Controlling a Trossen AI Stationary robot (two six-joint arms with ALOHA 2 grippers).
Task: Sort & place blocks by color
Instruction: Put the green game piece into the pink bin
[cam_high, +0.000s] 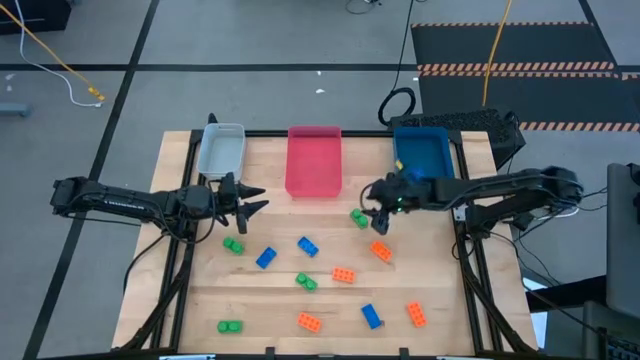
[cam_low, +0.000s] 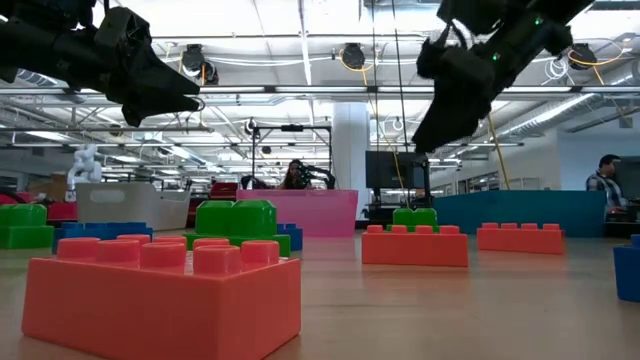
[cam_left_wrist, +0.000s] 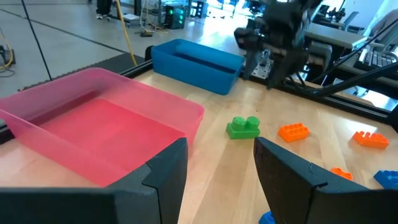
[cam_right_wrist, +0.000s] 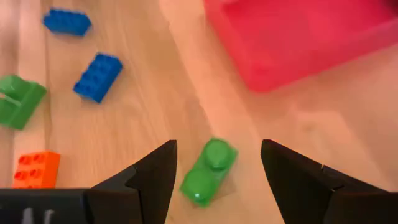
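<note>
Several small studded blocks lie flat on the wooden table: green ones (cam_high: 233, 245) (cam_high: 306, 282) (cam_high: 229, 326), blue ones (cam_high: 308, 246) (cam_high: 265, 258) (cam_high: 371, 316), orange ones (cam_high: 381, 251) (cam_high: 343, 275) (cam_high: 309, 321). My right gripper (cam_high: 375, 215) (cam_right_wrist: 217, 149) is open and hangs above a green block (cam_high: 359, 217) (cam_right_wrist: 208, 172) near the pink tray, its fingers standing to either side of the block without touching. My left gripper (cam_high: 255, 200) (cam_left_wrist: 221, 146) is open and raised above the table by the grey tray, pointing toward the table's right.
Three trays stand along the far edge: grey (cam_high: 221, 150), pink (cam_high: 314, 160) and blue (cam_high: 421, 152). A black frame rail (cam_high: 468, 260) borders the table. In the low view both arms (cam_low: 150, 85) (cam_low: 450, 100) hang well above the blocks. People show in the room behind.
</note>
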